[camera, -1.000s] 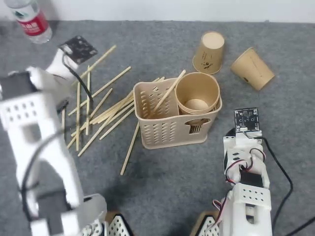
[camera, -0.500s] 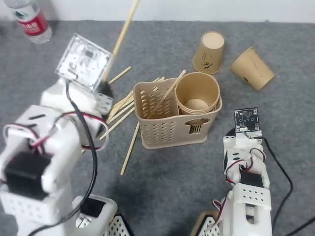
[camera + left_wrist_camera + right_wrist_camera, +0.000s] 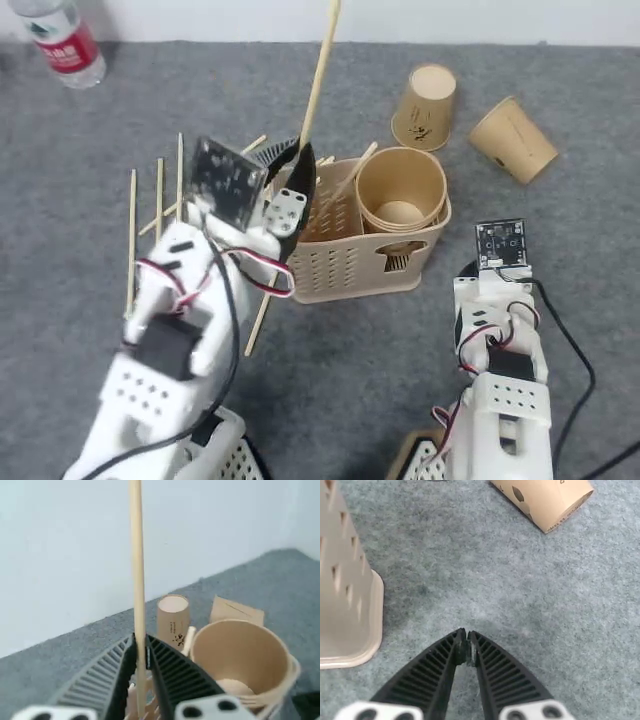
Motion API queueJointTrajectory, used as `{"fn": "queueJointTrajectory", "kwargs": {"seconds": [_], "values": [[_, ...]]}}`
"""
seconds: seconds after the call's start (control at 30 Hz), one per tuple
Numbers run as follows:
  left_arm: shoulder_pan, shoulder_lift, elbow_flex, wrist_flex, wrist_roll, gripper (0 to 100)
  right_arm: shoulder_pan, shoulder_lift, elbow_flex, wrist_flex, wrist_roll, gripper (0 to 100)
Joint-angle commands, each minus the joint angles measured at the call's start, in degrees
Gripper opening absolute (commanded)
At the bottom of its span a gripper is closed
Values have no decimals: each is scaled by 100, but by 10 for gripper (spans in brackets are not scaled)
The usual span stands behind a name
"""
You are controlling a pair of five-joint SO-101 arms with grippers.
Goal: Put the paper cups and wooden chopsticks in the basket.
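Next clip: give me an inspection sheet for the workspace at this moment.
Surface: grey carpet, flat.
Job's things: basket upright, holding stacked cups and some sticks; standing cup and cup on its side lie outside it; loose chopsticks on the carpet.
Clutter: water bottle at the far corner.
Grippers: left gripper shut on a chopstick, roughly upright at the basket; right gripper shut, empty, above carpet.
Cables: black cable by the right arm; wires on the left arm.
Surroundings: white wall.
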Motion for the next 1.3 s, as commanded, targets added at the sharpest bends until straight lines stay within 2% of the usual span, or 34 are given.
{"fn": "queueJointTrajectory", "kwargs": {"seconds": [0.0,0.2,0.33,0.53,0.73,1.0,1.13,1.2,1.27], "values": [[-114,-211,1095,-1749,70,11,-163,-84,-44,-119,79,15],[88,-255,1675,-1890,800,11,-163,-84,-35,-119,79,15],[79,-264,2044,-2277,782,11,-163,-84,-35,-119,79,15],[44,-273,2571,-2347,791,16,-180,-84,-35,-119,79,15],[79,-273,2624,-1952,809,163,-189,-84,-35,-119,79,15],[26,-554,2651,-1855,800,162,-180,-84,-44,-127,79,15],[-519,-1679,2422,-774,782,162,-171,-84,-44,-127,79,15],[-1196,-2435,2088,141,659,162,-171,-84,-44,-127,79,15],[-1996,-3174,1736,1020,167,162,-171,-84,-44,-127,79,15]]}}
